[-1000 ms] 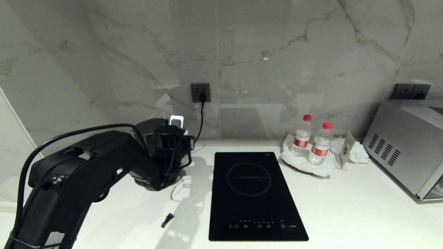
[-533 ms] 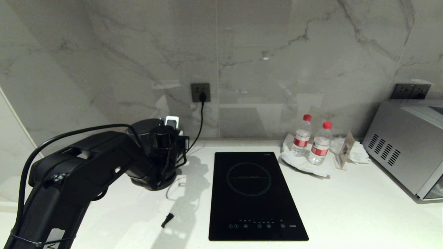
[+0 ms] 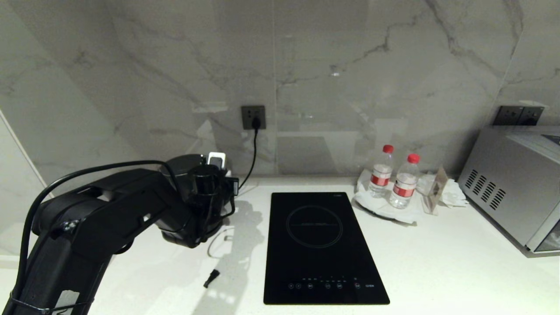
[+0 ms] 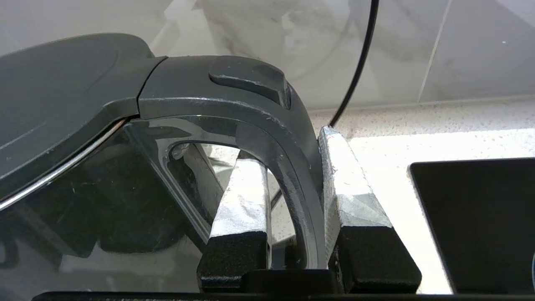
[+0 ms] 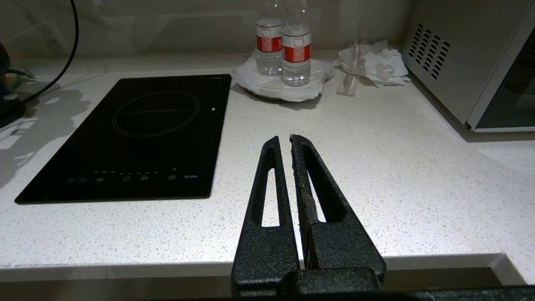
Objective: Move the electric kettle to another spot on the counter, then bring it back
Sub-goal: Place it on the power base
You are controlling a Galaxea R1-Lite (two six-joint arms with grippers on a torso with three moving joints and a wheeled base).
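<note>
Clamping the big loop handle [image 4: 267, 138] of the tall glossy black electric kettle [image 3: 188, 168], the left gripper [image 4: 292, 167] has its two foil-wrapped fingers [image 4: 244, 200] pinching the handle's curved bar, one inside the loop and one outside. The kettle is at the back of the white speckled stone counter [image 3: 437, 271], left of the flat black glass cooktop [image 3: 323, 247] and near the marble wall; the left arm [image 3: 100, 218] hides its lower body in the head view, so whether its base touches the counter cannot be told. A black power cord [image 3: 253, 151] runs from the grey wall socket [image 3: 253, 117] behind and left of the cooktop down toward the kettle. The right gripper [image 5: 286, 144] hangs over the counter's front edge, right of the cooktop, its black fingers pressed together and holding nothing. Behind and right of the cooktop, two clear red-capped water bottles [image 3: 392, 181] stand on a white plate [image 3: 380, 205], with a silver microwave oven [image 3: 512, 183] further right.
</note>
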